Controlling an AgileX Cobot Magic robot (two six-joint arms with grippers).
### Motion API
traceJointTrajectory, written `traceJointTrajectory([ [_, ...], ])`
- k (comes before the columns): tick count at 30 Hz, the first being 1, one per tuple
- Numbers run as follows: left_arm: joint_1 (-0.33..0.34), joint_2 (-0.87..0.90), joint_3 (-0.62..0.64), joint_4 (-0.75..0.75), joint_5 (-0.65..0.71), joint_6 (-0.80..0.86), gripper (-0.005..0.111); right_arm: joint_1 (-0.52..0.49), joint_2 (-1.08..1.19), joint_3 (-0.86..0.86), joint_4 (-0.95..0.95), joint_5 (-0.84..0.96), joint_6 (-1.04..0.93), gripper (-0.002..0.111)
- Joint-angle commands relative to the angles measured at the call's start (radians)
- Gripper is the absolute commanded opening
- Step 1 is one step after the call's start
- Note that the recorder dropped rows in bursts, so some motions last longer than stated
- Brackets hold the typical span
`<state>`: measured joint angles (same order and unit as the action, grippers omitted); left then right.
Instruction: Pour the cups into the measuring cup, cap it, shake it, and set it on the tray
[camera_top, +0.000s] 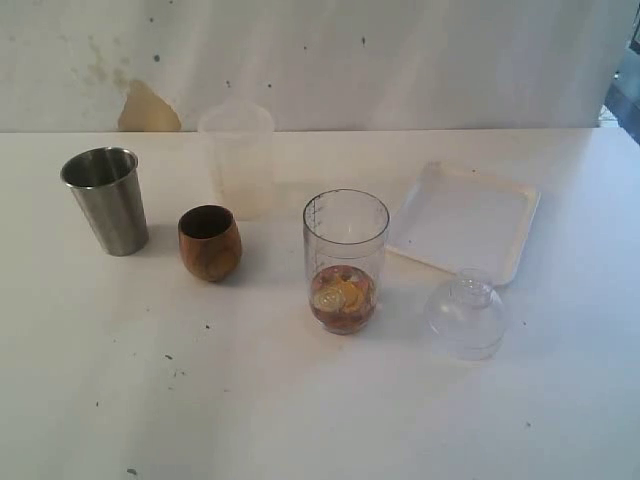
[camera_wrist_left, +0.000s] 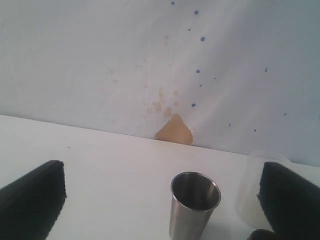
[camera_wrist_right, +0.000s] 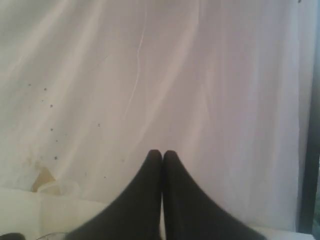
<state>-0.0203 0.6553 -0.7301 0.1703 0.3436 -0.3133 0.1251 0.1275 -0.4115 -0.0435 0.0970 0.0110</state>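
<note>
A brushed-steel tumbler (camera_top: 107, 198) stands upright at the left of the white table, with a rounded brown wooden cup (camera_top: 210, 242) beside it. The clear measuring cup (camera_top: 345, 260), uncapped, stands mid-table with orange-brown pieces at its bottom. To its right lies the white tray (camera_top: 466, 220), bare. A clear domed cap (camera_top: 467, 313) rests on the table in front of the tray. Neither arm appears in the exterior view. My left gripper (camera_wrist_left: 165, 197) is open, its fingers wide apart, facing the steel tumbler (camera_wrist_left: 194, 204) from a distance. My right gripper (camera_wrist_right: 162, 155) is shut on nothing, pointing at the back curtain.
A frosted whitish cup (camera_top: 238, 158) stands at the back behind the wooden cup, near the white curtain. A tan patch (camera_top: 148, 110) marks the curtain's foot behind the tumbler. The table's far edge runs along the curtain.
</note>
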Motion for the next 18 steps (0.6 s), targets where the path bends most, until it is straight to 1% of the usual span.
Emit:
traceJointTrajectory([
  [1, -0.003, -0.068, 0.051, -0.006, -0.011, -0.003, 0.105, 0.055, 0.049, -0.035, 0.004, 0.034, 0.004, 0.000],
  [5, -0.003, -0.124, 0.093, -0.004, -0.011, -0.001, 0.105, 0.055, 0.085, -0.039, 0.001, 0.022, 0.069, 0.000],
  [8, -0.003, -0.156, 0.118, -0.002, -0.006, -0.001, 0.105, 0.055, 0.148, -0.066, -0.002, 0.161, 0.069, 0.000],
  [10, -0.003, -0.169, 0.130, -0.002, -0.004, -0.001, 0.105, 0.055, 0.204, -0.083, -0.002, 0.207, 0.069, 0.001],
  [11, -0.003, -0.177, 0.138, -0.002, -0.001, -0.001, 0.105, 0.055, 0.230, -0.094, -0.002, 0.224, 0.071, 0.003],
  [12, -0.003, -0.182, 0.147, -0.002, 0.000, -0.001, 0.105, 0.055, 0.266, -0.106, -0.002, 0.240, 0.071, 0.007],
  [14, -0.003, -0.191, 0.166, -0.002, 0.000, -0.001, 0.105, 0.055, 0.344, -0.129, -0.002, 0.257, 0.071, 0.018],
  [18, -0.005, -0.210, 0.214, -0.006, 0.019, -0.001, 0.105, 0.055, 0.504, -0.167, 0.003, 0.257, 0.114, 0.054],
])
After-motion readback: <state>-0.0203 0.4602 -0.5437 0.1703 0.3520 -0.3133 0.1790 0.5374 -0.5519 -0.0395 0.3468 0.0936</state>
